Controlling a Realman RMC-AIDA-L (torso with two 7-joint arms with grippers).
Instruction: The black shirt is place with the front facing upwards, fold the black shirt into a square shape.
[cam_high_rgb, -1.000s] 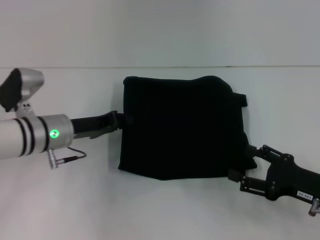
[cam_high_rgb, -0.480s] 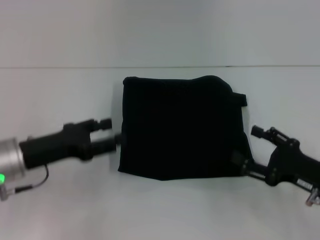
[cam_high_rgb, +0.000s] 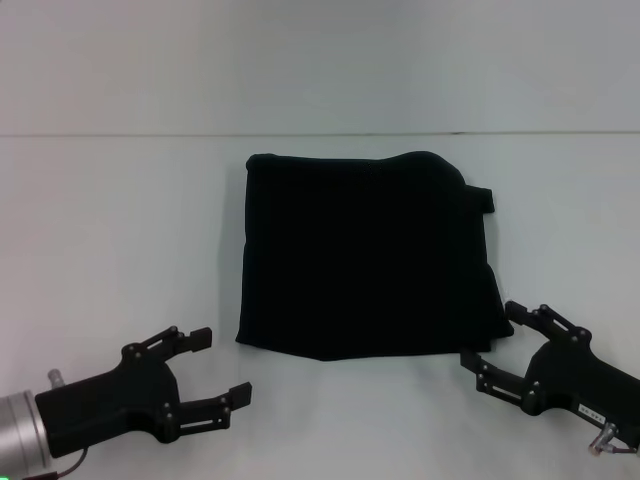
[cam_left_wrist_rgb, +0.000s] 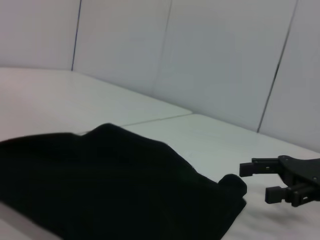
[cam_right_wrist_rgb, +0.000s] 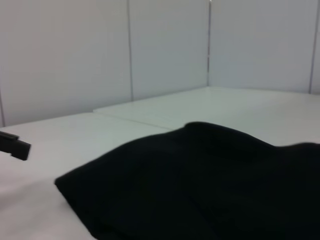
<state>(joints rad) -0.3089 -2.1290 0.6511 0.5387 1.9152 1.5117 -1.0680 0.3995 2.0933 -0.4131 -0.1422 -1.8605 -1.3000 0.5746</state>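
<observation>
The black shirt (cam_high_rgb: 365, 255) lies folded into a roughly square shape in the middle of the white table; no lettering shows. A small flap sticks out at its far right edge. My left gripper (cam_high_rgb: 222, 367) hovers open at the near left, apart from the shirt's front left corner. My right gripper (cam_high_rgb: 492, 335) is open just off the shirt's front right corner, with nothing between its fingers. The left wrist view shows the shirt (cam_left_wrist_rgb: 100, 185) with the right gripper (cam_left_wrist_rgb: 257, 181) beyond it. The right wrist view shows the shirt (cam_right_wrist_rgb: 200, 180) and one left fingertip (cam_right_wrist_rgb: 15, 145).
The white table (cam_high_rgb: 120, 230) spreads around the shirt on all sides. Pale wall panels (cam_left_wrist_rgb: 225, 60) stand behind the table's far edge.
My left arm has drawn back from the shirt's left edge to the near left, its gripper now open. My right gripper has pulled slightly toward the front, off the shirt's corner.
</observation>
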